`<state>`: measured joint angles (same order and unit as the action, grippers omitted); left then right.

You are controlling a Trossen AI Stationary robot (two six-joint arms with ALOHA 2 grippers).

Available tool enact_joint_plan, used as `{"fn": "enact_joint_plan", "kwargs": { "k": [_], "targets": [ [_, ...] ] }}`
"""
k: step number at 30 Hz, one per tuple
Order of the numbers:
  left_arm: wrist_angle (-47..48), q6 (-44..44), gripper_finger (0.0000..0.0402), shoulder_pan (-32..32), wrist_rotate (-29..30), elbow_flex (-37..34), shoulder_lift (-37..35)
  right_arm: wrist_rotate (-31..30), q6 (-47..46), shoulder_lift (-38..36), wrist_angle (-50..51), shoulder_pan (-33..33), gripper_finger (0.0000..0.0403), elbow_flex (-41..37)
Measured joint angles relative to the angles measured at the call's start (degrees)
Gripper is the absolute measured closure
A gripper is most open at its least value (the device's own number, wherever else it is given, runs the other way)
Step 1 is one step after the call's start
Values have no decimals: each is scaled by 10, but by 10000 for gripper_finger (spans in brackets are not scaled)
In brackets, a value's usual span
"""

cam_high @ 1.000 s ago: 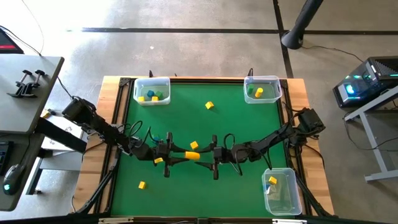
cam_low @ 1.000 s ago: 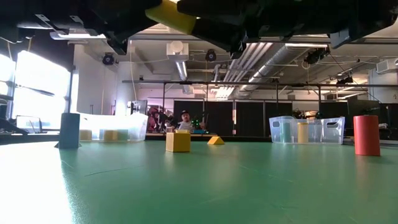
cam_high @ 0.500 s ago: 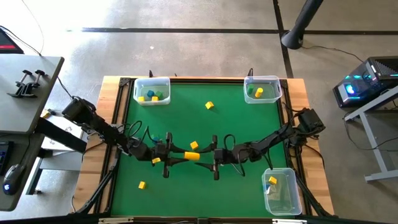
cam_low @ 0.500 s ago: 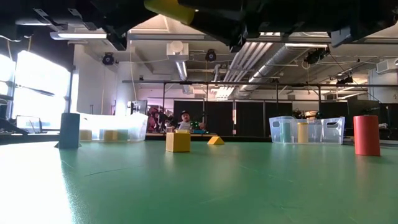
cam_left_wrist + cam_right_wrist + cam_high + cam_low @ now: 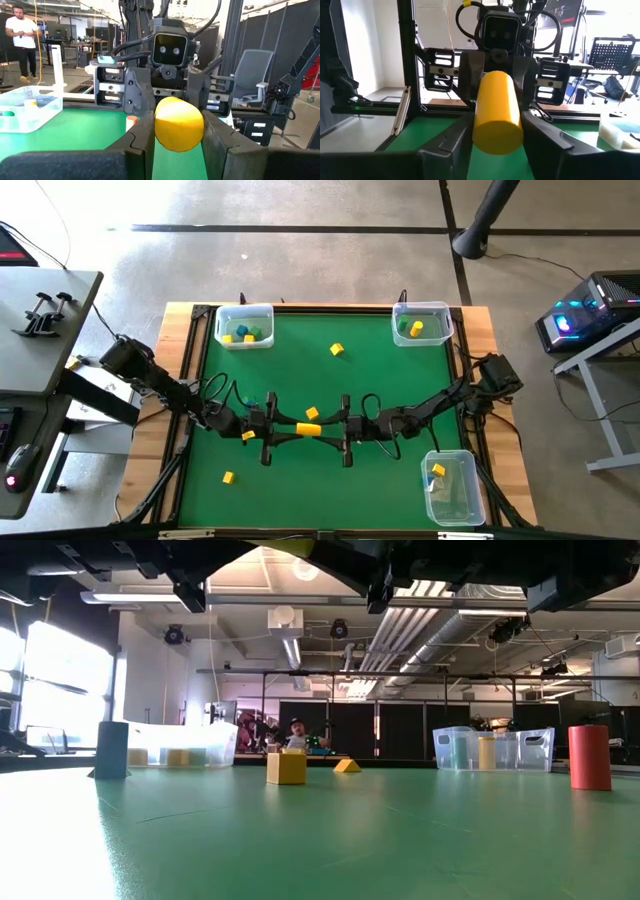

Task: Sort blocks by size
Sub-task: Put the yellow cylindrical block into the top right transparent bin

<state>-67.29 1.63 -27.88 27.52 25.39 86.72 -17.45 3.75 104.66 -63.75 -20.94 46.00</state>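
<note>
Above the middle of the green desk, the left claw and right claw face each other, both pinching one yellow cylinder block by its ends. Loose yellow blocks dot the desk (others sit in clear bins at its corners).

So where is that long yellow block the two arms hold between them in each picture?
High view: yellow block, mid-table between both pincers.
Low view: only a sliver at the top edge.
Left wrist view: centre, between the fingers.
Right wrist view: centre, end-on.
Shared landmark: the green table.
</note>
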Motion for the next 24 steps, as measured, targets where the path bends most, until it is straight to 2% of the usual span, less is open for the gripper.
{"fn": "enact_joint_plan", "kwargs": {
  "k": [9,11,14,17,20,22,24],
  "targets": [
    [0,0,312,0,0,0,0,-3,10,0,-3,0,263,0],
    [2,0,309,0,0,0,0,-18,15,0,1,-1,265,0],
    [22,1,275,1,10,0,0,-68,25,-13,49,-10,265,1],
    [43,14,230,2,32,0,0,-149,28,-57,146,-28,266,1],
    [83,42,200,-2,44,0,0,-263,12,-128,281,-49,266,0],
    [101,60,192,0,56,0,0,-323,-28,-191,414,-53,267,8],
    [114,73,190,0,63,0,0,-325,-112,-259,588,-43,267,32]
  ]
}}
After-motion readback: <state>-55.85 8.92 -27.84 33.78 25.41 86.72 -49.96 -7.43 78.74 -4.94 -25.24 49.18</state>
